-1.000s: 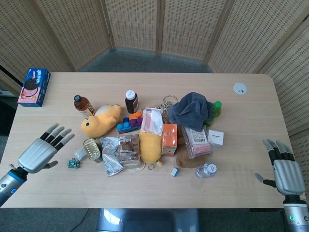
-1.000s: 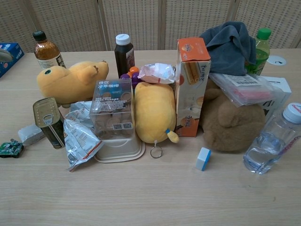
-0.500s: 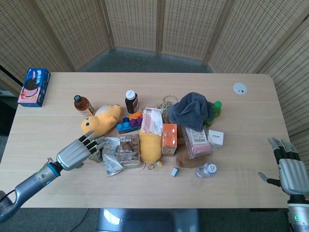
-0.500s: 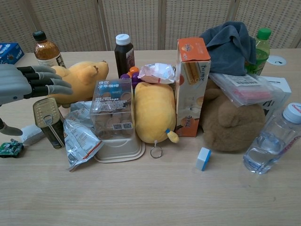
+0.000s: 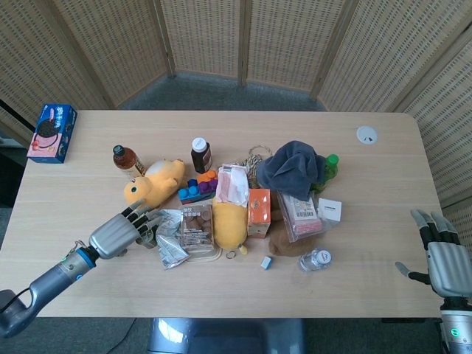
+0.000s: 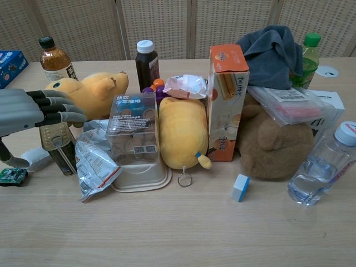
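Head view: left hand (image 5: 116, 234) reaches over the tin can (image 5: 140, 230) at the left edge of the clutter, fingers extended, nothing gripped yet; lifting looks undone. Right hand (image 5: 445, 262) rests open at the tabletop (image 5: 354, 295) edge, well apart.

Chest view: left hand (image 6: 25, 111) hovers over the can (image 6: 60, 147), fingers apart, touching unclear. Can stands upright beside a silver foil pouch (image 6: 94, 164), gold, pull-tab lid.
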Robot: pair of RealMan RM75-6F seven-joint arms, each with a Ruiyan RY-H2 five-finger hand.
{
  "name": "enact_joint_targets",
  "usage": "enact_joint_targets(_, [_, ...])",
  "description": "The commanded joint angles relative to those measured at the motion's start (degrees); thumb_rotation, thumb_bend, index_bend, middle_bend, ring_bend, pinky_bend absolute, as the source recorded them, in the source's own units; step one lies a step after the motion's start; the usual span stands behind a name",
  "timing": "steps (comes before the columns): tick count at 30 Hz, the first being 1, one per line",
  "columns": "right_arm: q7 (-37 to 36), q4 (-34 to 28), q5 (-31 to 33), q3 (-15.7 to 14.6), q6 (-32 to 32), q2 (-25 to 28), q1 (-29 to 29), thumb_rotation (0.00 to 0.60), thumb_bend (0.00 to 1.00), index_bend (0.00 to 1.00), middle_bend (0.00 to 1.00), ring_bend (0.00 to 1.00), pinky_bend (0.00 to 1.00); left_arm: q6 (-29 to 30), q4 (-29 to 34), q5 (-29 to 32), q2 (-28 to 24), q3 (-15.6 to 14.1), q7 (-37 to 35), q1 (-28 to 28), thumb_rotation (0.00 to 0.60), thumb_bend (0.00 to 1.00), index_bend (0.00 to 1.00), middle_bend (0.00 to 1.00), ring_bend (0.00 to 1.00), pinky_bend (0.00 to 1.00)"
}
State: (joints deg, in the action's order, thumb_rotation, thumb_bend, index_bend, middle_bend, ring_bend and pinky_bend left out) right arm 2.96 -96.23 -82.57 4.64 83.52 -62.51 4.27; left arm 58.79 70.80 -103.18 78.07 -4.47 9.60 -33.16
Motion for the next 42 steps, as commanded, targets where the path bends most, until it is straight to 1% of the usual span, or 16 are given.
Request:
enact_joint_targets(1, [-0.05, 0.03, 0.09, 0.09, 0.06, -0.02, -0.01, 0.6, 0.0, 0.0, 0.0, 0.0, 0.0, -0.7, -0.8, 0.78, 1.1, 0.21, 0.15, -0.68, 0.6, 0.0, 0.0, 0.0, 0.0, 0.0])
enact_joint_targets(10, [-0.8, 0.04, 0.32, 0.43, 0.42, 0.22, -0.14, 0.6, 0.0, 0.0, 0.0, 0.0, 0.0, -1.42, -2.13, 1.82, 3.59, -0.49, 2.0, -1.23, 0.6, 0.0, 0.0, 0.0, 0.0, 0.0])
enact_joint_targets(11, [-0.87, -0.02, 0.32, 0.44, 0.42, 0.28, -0.15, 0.6, 0.0, 0.0, 0.0, 0.0, 0.0, -1.52, -2.1, 2.26, 3.84, -0.36, 2.69, -1.12, 0.6, 0.0, 0.01, 0.0, 0.0, 0.0])
enact_joint_targets(12, [-0.95, -0.08, 0.34, 0.45, 0.43, 0.34, -0.16, 0.6, 0.0, 0.0, 0.0, 0.0, 0.0, -1.63, -1.91, 2.75, 4.12, -0.21, 3.6, -1.03, 0.6, 0.0, 0.06, 0.03, 0.0, 0.0])
enact_joint_targets(13, [-1.03, -0.11, 0.34, 0.47, 0.45, 0.37, -0.17, 0.6, 0.0, 0.0, 0.0, 0.0, 0.0, -1.64, -1.75, 3.02, 4.3, -0.15, 4.11, -0.97, 0.6, 0.0, 0.13, 0.13, 0.03, 0.04])
enact_joint_targets(14, [-1.11, -0.13, 0.35, 0.49, 0.47, 0.4, -0.18, 0.6, 0.0, 0.0, 0.0, 0.0, 0.0, -1.63, -1.68, 3.2, 4.44, -0.15, 4.67, -0.91, 0.6, 0.0, 0.22, 0.25, 0.09, 0.11])
enact_joint_targets(15, [-1.19, -0.11, 0.35, 0.52, 0.5, 0.41, -0.18, 0.6, 0.0, 0.0, 0.0, 0.0, 0.0, -1.55, -1.71, 3.27, 4.64, -0.22, 5.42, -0.87, 0.6, 0.0, 0.29, 0.37, 0.16, 0.19])
enact_joint_targets(16, [-1.27, -0.11, 0.34, 0.53, 0.49, 0.43, -0.18, 0.6, 0.0, 0.0, 0.0, 0.0, 0.0, -1.45, -1.79, 3.28, 4.82, -0.28, 5.84, -0.84, 0.6, 0.0, 0.37, 0.48, 0.26, 0.3])
enact_joint_targets(17, [-1.33, -0.09, 0.32, 0.54, 0.49, 0.43, -0.17, 0.6, 0.0, 0.0, 0.0, 0.0, 0.0, -1.2, -1.99, 3.27, 5.03, -0.31, 6.25, -0.78, 0.6, 0.0, 0.44, 0.55, 0.33, 0.37])
enact_joint_targets(19, [-1.48, -0.02, 0.28, 0.54, 0.48, 0.41, -0.17, 0.6, 0.0, 0.0, 0.0, 0.0, 0.0, -0.01, -2.84, 2.72, 5.72, -0.48, 6.73, -0.63, 0.6, 0.0, 0.6, 0.71, 0.49, 0.55])
enact_joint_targets(21, [-1.54, 0.04, 0.28, 0.57, 0.48, 0.39, -0.14, 0.6, 0.0, 0.0, 0.0, 0.0, 0.0, 1.04, -3.86, 2.27, 6.44, -0.7, 6.59, -0.49, 0.6, 0.0, 0.71, 0.82, 0.59, 0.67])
enact_joint_targets(22, [-1.53, 0.07, 0.27, 0.59, 0.49, 0.38, -0.14, 0.6, 0.0, 0.0, 0.0, 0.0, 0.0, 1.32, -4.24, 2.1, 6.66, -0.81, 6.52, -0.5, 0.6, 0.0, 0.74, 0.86, 0.62, 0.7])
enact_joint_targets(28, [-1.43, 0.16, 0.31, 0.63, 0.57, 0.29, -0.15, 0.6, 0.0, 0.0, 0.0, 0.0, 0.0, 4.95, -5.88, 0.83, 7.52, -0.72, 4.82, -0.6, 0.6, 0.0, 0.82, 0.93, 0.69, 0.77])
enact_joint_targets(31, [-1.42, 0.15, 0.32, 0.66, 0.61, 0.3, -0.16, 0.6, 0.0, 0.0, 0.0, 0.0, 0.0, 7.21, -5.41, 0.1, 6.84, -0.09, 4.35, -1.03, 0.6, 0.0, 0.83, 0.95, 0.71, 0.78])
enact_joint_targets(35, [-1.38, 0.04, 0.21, 0.63, 0.63, 0.29, -0.16, 0.6, 0.0, 0.0, 0.0, 0.0, 0.0, 8.88, -2.61, -0.27, 4.46, 1.13, 5.35, -1.94, 0.6, 0.0, 0.83, 0.94, 0.71, 0.78])
enact_joint_targets(42, [-1.45, -0.36, -0.08, 0.54, 0.93, 0.46, -0.31, 0.597, 0.0, 0.0, 0.0, 0.0, 0.0, 9.09, 4.23, 0.51, -0.88, 3.03, 8.27, -3.25, 0.6, 0.0, 0.83, 0.94, 0.71, 0.78])
